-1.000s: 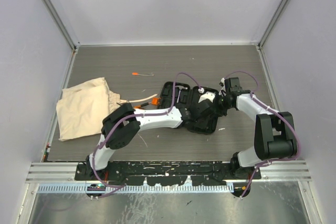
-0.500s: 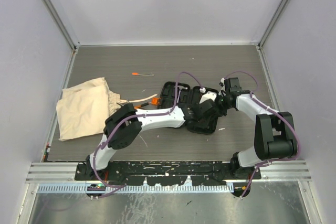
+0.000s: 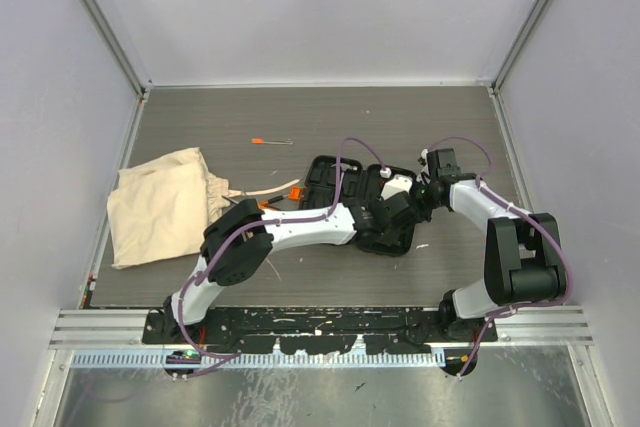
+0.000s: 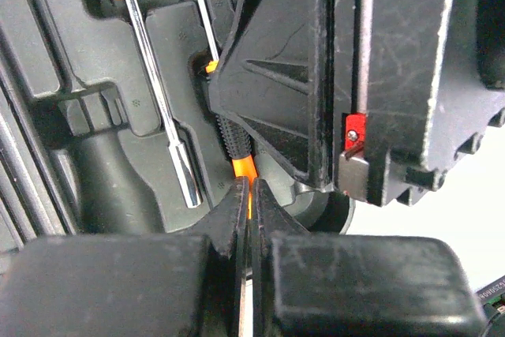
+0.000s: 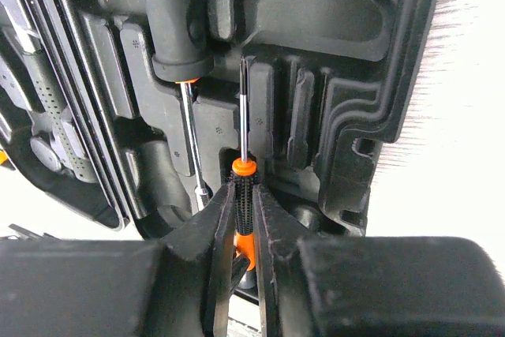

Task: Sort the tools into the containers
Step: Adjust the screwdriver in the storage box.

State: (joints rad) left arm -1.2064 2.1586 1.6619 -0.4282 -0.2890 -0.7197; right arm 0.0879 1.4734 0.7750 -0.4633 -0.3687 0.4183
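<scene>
Overhead, the tool case (image 3: 322, 173) is lying open at mid-table, and both arms are reaching into it. The cloth bag (image 3: 160, 207) is resting at the left. A thin orange-tipped driver (image 3: 272, 141) is waiting on the table, well apart from both containers. Something orange (image 3: 292, 190) near the bag is maybe another tool.

In the left wrist view, the left gripper (image 4: 247, 195) is keeping its fingers pressed together, holding nothing.

In the right wrist view, the right gripper (image 5: 244, 195) is pinching a small driver (image 5: 243, 170) over its slot, beside a big screwdriver (image 5: 177, 29) already seated. I judge the sorting is only partly done.
</scene>
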